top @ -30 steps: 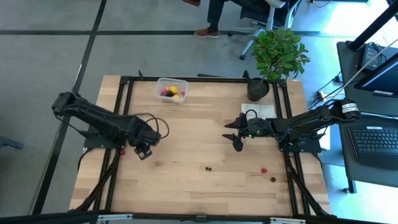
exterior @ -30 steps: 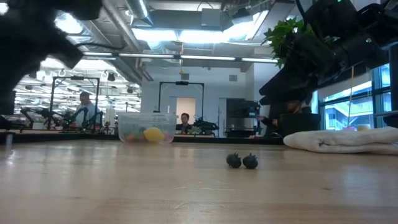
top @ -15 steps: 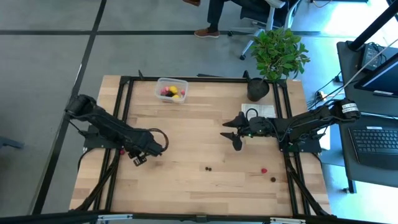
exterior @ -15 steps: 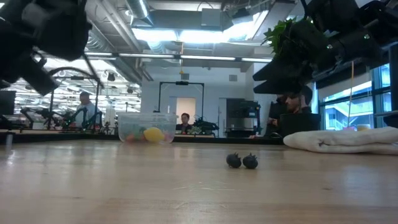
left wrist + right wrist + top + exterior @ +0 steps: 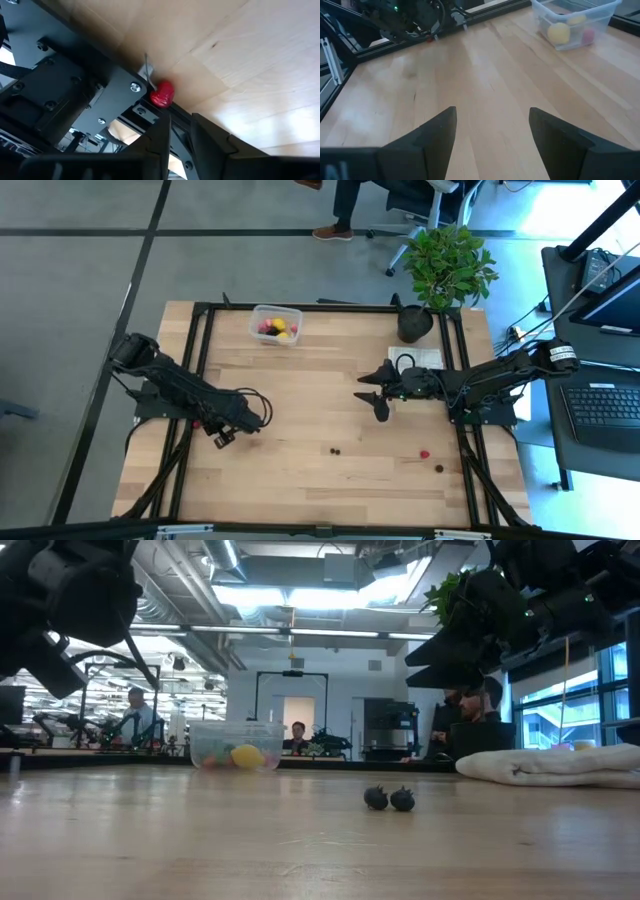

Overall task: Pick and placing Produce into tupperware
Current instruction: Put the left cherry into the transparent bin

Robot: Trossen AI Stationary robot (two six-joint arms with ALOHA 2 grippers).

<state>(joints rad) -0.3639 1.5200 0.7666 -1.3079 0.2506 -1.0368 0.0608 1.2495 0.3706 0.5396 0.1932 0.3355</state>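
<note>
Reaching low toward the table's left edge, my left hand [image 5: 222, 436] has fingers nearly closed, empty, a red berry [image 5: 162, 94] just ahead against the black frame. Right hand [image 5: 372, 393] hovers mid-table, spread wide, empty. Tupperware [image 5: 276, 325] sits far-centre.

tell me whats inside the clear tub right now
The clear tub holds a yellow lemon-like piece, a second yellow piece, several pink pieces and a dark piece. Anything beneath or behind them is covered.
</note>
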